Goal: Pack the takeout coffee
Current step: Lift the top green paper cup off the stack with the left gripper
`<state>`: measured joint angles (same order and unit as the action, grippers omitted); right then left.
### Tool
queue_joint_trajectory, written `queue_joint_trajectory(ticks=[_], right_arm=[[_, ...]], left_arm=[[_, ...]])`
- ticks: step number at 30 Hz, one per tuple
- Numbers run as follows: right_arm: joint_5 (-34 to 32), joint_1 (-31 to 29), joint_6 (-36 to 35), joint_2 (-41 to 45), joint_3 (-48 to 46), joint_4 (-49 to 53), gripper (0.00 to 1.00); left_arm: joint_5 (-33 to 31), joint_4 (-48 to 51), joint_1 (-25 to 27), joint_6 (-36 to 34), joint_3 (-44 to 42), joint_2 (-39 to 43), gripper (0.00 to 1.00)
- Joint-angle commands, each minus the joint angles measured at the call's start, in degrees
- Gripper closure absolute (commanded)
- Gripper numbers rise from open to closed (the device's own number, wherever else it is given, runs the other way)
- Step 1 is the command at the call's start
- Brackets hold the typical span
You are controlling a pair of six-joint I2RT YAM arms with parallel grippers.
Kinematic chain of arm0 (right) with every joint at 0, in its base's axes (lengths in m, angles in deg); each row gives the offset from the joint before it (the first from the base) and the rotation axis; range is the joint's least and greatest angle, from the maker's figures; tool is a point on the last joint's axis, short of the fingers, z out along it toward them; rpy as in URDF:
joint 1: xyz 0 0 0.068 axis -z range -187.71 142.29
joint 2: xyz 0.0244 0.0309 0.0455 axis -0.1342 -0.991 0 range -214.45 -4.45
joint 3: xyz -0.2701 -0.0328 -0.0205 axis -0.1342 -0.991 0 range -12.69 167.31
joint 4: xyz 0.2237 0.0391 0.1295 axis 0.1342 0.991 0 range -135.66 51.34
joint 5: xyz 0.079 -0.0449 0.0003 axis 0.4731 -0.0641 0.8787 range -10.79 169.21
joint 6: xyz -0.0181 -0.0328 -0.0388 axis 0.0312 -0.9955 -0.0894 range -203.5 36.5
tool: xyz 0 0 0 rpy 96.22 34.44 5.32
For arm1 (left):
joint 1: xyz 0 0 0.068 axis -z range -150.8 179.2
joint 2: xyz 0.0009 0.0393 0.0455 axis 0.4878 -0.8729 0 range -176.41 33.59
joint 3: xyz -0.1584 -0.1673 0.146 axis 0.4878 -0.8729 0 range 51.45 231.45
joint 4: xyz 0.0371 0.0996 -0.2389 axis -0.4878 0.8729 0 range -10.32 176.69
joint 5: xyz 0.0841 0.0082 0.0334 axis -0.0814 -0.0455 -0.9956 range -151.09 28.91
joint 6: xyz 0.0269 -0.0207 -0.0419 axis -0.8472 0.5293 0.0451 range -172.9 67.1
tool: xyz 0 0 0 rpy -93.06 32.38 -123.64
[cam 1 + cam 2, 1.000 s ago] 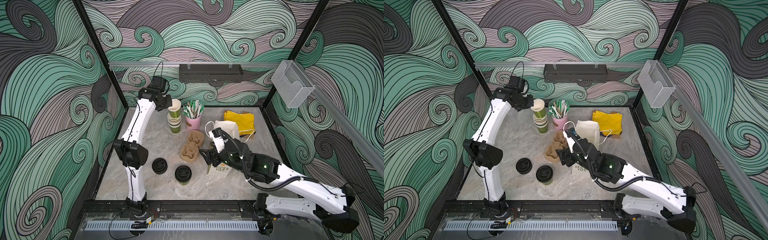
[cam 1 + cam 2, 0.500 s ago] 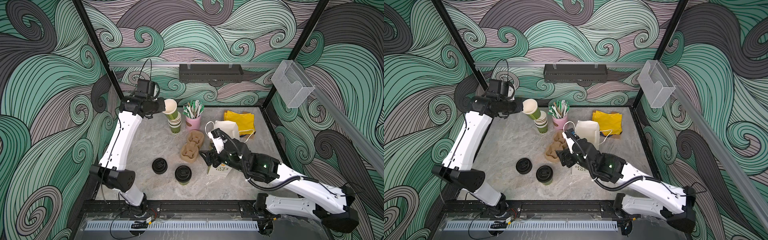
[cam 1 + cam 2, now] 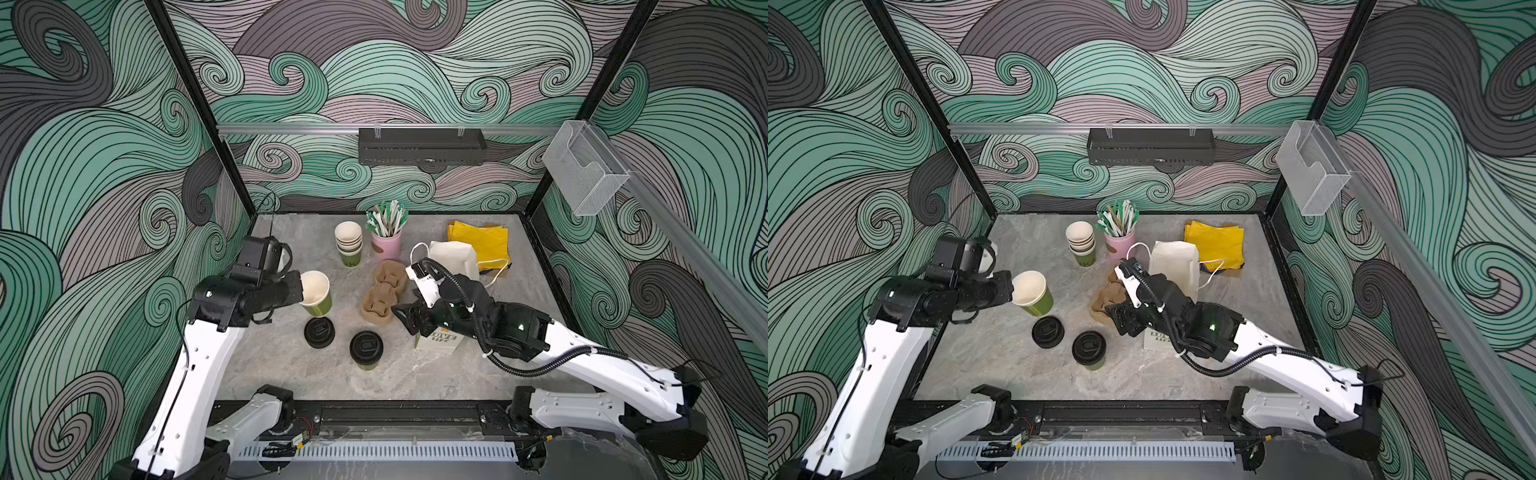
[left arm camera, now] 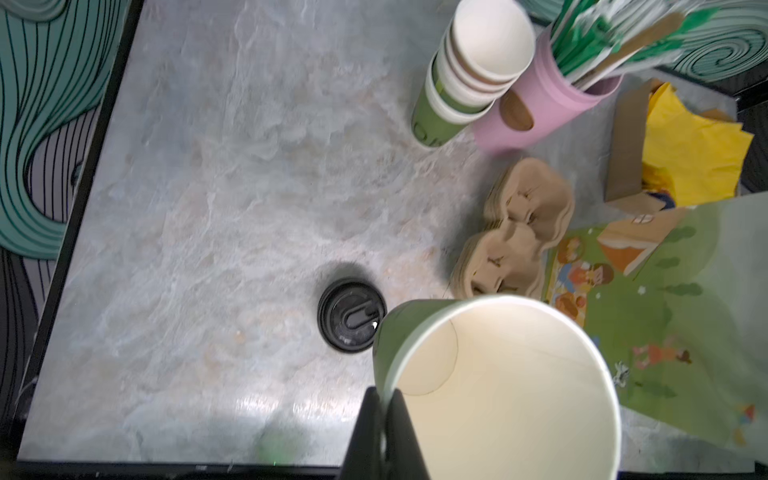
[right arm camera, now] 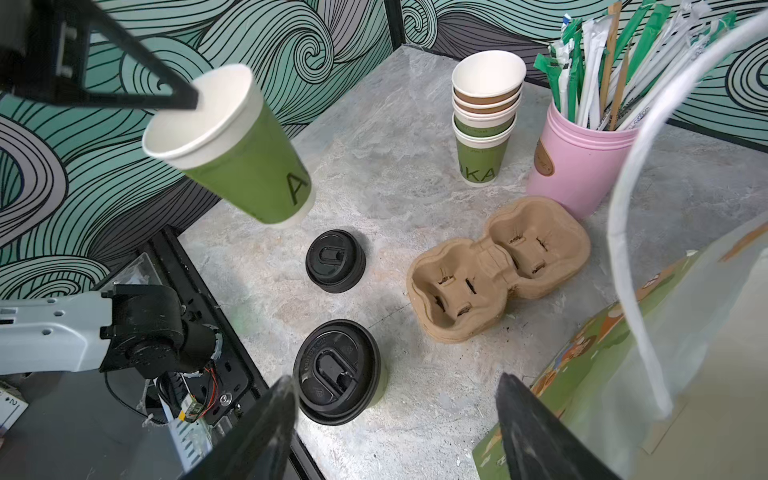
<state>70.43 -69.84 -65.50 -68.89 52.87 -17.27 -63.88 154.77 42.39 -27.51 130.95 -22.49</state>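
Since the left fingers [image 4: 368,436] are clamped only on the rim of the empty open cup [image 3: 316,293], tilted in the air just above the loose lid [image 3: 319,332], it could slip or crumple imo. The right fingers [image 5: 266,436] gape wide, holding nothing, near the lidded cup [image 3: 366,348] beside that lid. The carrier [image 3: 384,293] near it is empty; the pink cup [image 3: 386,247] well beyond holds straws.

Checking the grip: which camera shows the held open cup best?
Right wrist view: the open cup shows whole and side-on, tilted, rim pinched by the left pincer. The left wrist view shows mostly its inside; both top views show it small, from above.
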Motion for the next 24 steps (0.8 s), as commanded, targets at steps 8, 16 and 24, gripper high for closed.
queue_joint_trajectory(ticks=[8, 16, 24], right_arm=[[1.38, 0.15, -0.6, -2.2, 3.65, 1.75, 0.23], [1.98, 0.14, -0.59, -2.92, 4.31, 2.27, 0.23], [2.51, 0.14, -0.77, -3.58, 4.93, 2.82, 0.23]], left_arm=[[0.69, 6.69, 10.08, 19.54, -17.55, 9.35, 1.0], [-2.69, -2.38, 19.36, 30.56, -30.79, 13.85, 1.0], [-8.78, -11.07, 26.93, 32.38, -37.01, 14.81, 1.0]])
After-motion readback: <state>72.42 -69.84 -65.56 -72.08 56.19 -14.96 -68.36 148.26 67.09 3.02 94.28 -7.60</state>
